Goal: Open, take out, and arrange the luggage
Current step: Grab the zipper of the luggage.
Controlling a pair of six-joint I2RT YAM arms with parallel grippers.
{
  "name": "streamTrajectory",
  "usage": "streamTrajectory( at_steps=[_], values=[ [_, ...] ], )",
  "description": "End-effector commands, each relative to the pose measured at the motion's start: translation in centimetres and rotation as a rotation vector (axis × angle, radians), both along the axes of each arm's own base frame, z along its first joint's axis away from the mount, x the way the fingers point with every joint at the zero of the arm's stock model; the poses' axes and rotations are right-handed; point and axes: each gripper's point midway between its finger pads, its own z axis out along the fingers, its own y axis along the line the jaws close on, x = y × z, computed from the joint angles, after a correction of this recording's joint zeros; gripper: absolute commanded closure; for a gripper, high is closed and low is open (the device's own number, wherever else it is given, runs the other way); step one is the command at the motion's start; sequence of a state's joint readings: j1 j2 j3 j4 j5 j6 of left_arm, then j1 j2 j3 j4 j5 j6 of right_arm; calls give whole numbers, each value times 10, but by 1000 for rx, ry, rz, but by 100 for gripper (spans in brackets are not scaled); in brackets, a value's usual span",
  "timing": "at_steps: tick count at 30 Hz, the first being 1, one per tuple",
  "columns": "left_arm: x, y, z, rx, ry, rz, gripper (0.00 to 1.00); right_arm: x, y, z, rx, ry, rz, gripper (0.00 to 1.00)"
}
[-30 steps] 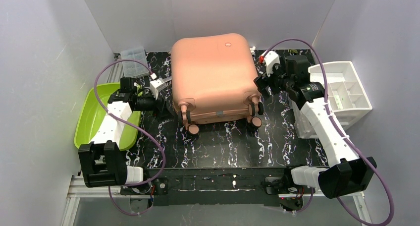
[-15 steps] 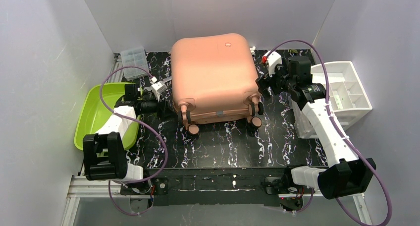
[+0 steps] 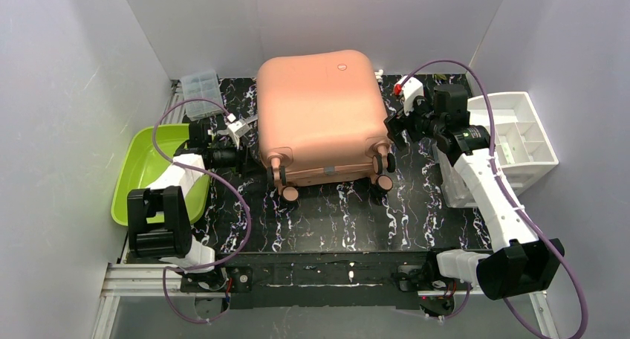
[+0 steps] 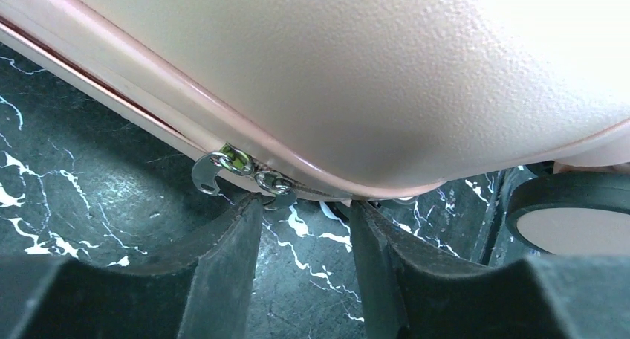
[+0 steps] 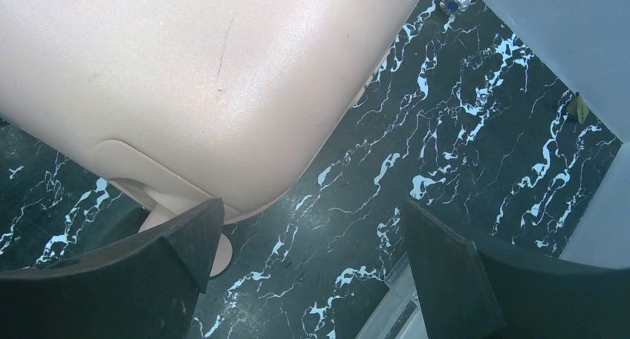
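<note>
Top view: large salmon-pink hard-shell suitcase (image 3: 319, 105) lies flat, closed, at back-centre of the black marbled table (image 3: 334, 220), wheels toward the arm bases. Lime-green plastic tray (image 3: 134, 175) on the left, white plastic organizer (image 3: 520, 134) on the right.

Left wrist: left gripper (image 4: 304, 205) at the suitcase seam, jaws partly apart, clamping nothing. Metal zipper pulls (image 4: 245, 174) sit just beside one fingertip.

Right wrist: right gripper (image 5: 312, 209) spread wide beside a suitcase corner, holding nothing.

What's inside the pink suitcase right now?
Nothing inside shows. The suitcase lies shut on the table, its shell covering whatever it holds. Only the zipper pulls at the seam are visible.
</note>
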State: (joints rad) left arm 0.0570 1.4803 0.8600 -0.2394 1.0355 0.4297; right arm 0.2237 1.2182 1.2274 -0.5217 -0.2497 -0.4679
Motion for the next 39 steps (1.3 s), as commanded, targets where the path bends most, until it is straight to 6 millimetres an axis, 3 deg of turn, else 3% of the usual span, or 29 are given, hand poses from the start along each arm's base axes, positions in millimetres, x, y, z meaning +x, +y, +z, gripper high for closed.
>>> streamTrajectory(
  at_steps=[1,9,12,20,23,32,39],
  values=[
    [14,-1,7,-11,-52,-16,59,-3,0,18,13,-59,10,2],
    [10,-3,13,-30,-21,-45,72,-9,-6,6,-33,6,12,2],
    [9,-5,15,-44,-2,-53,80,-23,-10,3,-51,24,15,2],
    [10,-6,11,-57,31,-58,84,-53,-32,6,-108,20,-10,2],
    [9,-5,12,-43,8,-63,85,-51,-34,10,-84,34,-28,2],
    [5,-2,16,3,-20,-102,87,-16,-9,15,40,103,0,2],
    [-9,0,13,28,-30,-148,100,-8,0,14,84,133,18,2]
  ],
)
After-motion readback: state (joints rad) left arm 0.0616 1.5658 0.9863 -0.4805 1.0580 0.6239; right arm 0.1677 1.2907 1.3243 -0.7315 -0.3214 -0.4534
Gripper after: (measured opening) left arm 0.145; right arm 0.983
